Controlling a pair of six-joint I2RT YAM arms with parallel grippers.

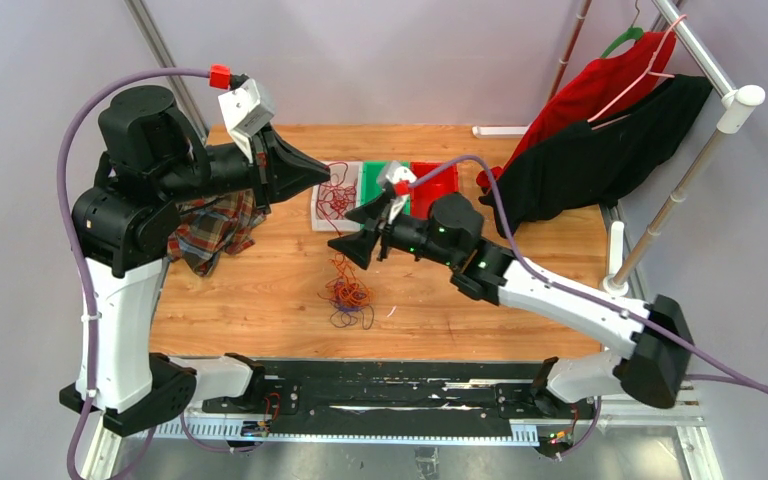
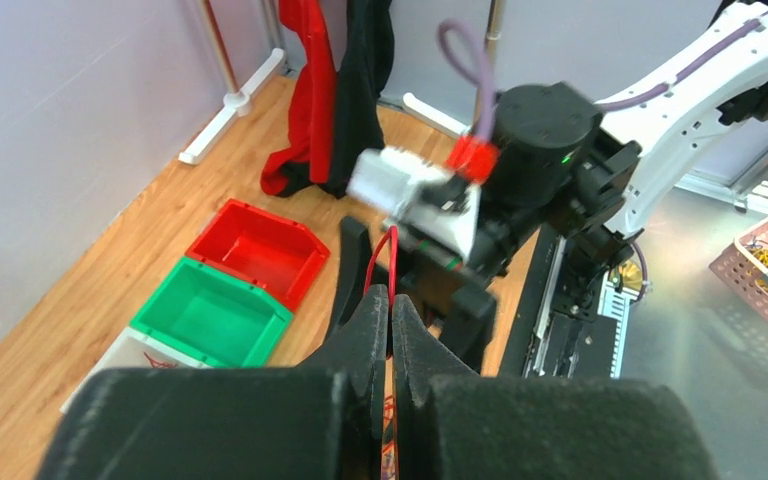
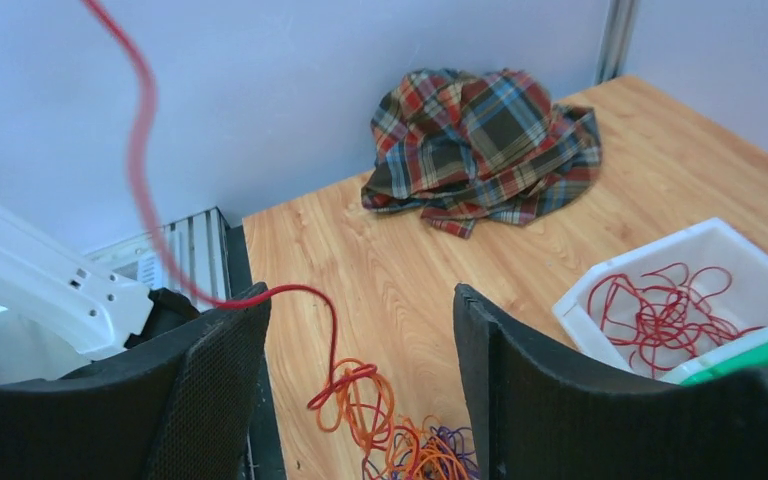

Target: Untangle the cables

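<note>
A tangle of orange, red and dark purple cables point(image 1: 348, 295) lies on the wooden table near its front middle. One red cable point(image 2: 392, 255) rises from the tangle point(image 3: 410, 445) and runs up between the fingers of my left gripper point(image 2: 391, 300), which is shut on it. My left gripper point(image 1: 322, 172) hangs above the white bin. My right gripper point(image 1: 355, 228) hovers over the tangle, open. In the right wrist view the red cable point(image 3: 290, 292) passes the tip of one finger point(image 3: 215, 380) of my right gripper point(image 3: 360, 295), and nothing is between the fingers.
A white bin point(image 1: 318, 215) holds loose red cables; a green bin point(image 1: 372, 180) and a red bin point(image 1: 435, 185) stand to its right. A plaid cloth point(image 1: 210, 228) lies at the left. Red and black garments point(image 1: 600, 140) hang from a rack at the back right.
</note>
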